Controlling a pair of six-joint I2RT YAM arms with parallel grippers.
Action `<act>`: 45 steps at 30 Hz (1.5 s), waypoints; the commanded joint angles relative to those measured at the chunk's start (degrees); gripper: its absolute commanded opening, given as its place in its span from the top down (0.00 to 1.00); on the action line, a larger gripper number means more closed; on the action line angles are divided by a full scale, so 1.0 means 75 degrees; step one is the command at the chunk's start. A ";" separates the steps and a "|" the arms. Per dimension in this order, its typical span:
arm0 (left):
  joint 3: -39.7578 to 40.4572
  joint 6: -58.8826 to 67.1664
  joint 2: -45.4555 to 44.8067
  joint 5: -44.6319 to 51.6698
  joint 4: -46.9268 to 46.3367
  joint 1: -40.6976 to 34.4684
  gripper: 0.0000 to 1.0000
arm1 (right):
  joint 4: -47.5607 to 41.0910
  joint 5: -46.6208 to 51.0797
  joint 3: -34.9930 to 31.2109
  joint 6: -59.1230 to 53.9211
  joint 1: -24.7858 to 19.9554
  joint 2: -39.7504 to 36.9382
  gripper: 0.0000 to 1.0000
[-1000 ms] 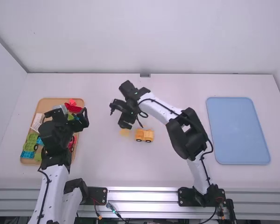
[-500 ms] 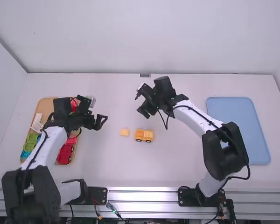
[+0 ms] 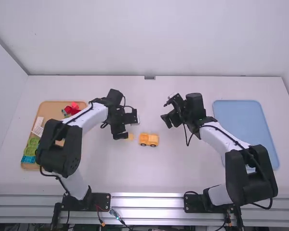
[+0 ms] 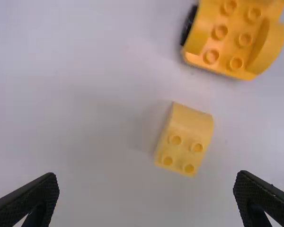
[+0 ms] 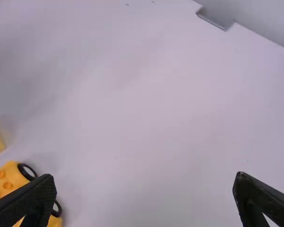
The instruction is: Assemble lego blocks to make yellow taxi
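Likely joining: spread left hand (image 4: 146, 181) should pinch the block (image 4: 183, 140), then top the car (image 3: 149, 139) at its three o'clock; right hand (image 5: 144, 179) spread.

The yellow taxi base (image 3: 149, 139) stands upright on its black wheels on the bench (image 3: 120, 171), about midway between the bench's left and right edges and well in from the near and far ones. Its long side runs roughly along the near edge, with two wheels facing that edge. It is a deep, orangey yellow, with round studs on top and curved, raised parts at the sides. Just beside it, toward the bench's left edge, a small, paler yellow block (image 4: 184, 137) lies separate, studs up. Four studs cover one part; the other is smooth and rounded, nearer the base.
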 commanded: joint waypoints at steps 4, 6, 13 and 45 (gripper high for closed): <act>0.0067 0.0898 0.0609 -0.1134 0.0219 -0.0670 0.01 | -0.0070 -0.0073 -0.0099 0.0411 -0.0455 -0.0213 0.01; 0.0029 0.0962 0.0699 -0.1093 0.0289 -0.0726 0.01 | -0.0079 -0.0073 -0.0099 0.0408 -0.0466 -0.0210 0.01; -0.0093 0.0889 0.0973 -0.1093 0.0388 -0.0688 0.03 | 0.0003 -0.0070 -0.0096 0.0405 -0.0452 -0.0213 0.01; -0.0577 -0.3293 0.0973 -0.0901 0.0729 -0.0720 0.72 | -0.0038 -0.0067 -0.0096 0.0318 -0.0452 -0.0213 0.01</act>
